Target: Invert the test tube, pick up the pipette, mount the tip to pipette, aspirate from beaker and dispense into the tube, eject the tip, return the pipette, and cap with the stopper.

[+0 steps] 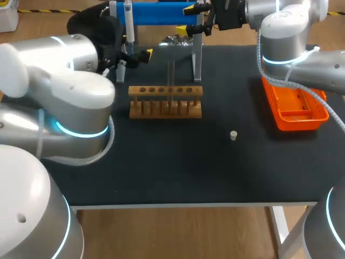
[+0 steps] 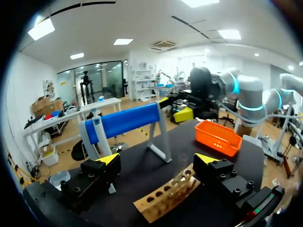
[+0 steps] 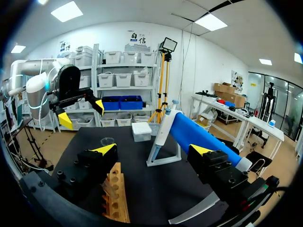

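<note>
Test tube (image 1: pixel 171 81): clear glass, faint, standing in the wooden rack (image 1: pixel 165 101); which end is up cannot be told.
Rack: 1 row of holes, at the middle of the table (image 1: pixel 161 172), toward its far edge.
Pipette (image 1: pixel 128 21): white, hanging at the left end of the blue stand (image 1: pixel 161 12) on the far edge.
Stopper (image 1: pixel 233 135): small, pale, alone on the bare surface between the rack and the orange tray (image 1: pixel 296 110), apart from both.
Orange tray: by the right edge, far half, partly under the right arm (image 1: pixel 302 59).
White box (image 3: pixel 141 131): past the stand's foot, seen from the right wrist.
Left gripper (image 2: pixel 158 161): above the far edge by the stand's left post; 2 fingers spread wide, nothing between them, rack lying ahead and below.
Right gripper (image 3: pixel 153 150): above the far edge at the stand's right end; fingers wide apart and empty, rack below beside 1 finger, pipette ahead.
</note>
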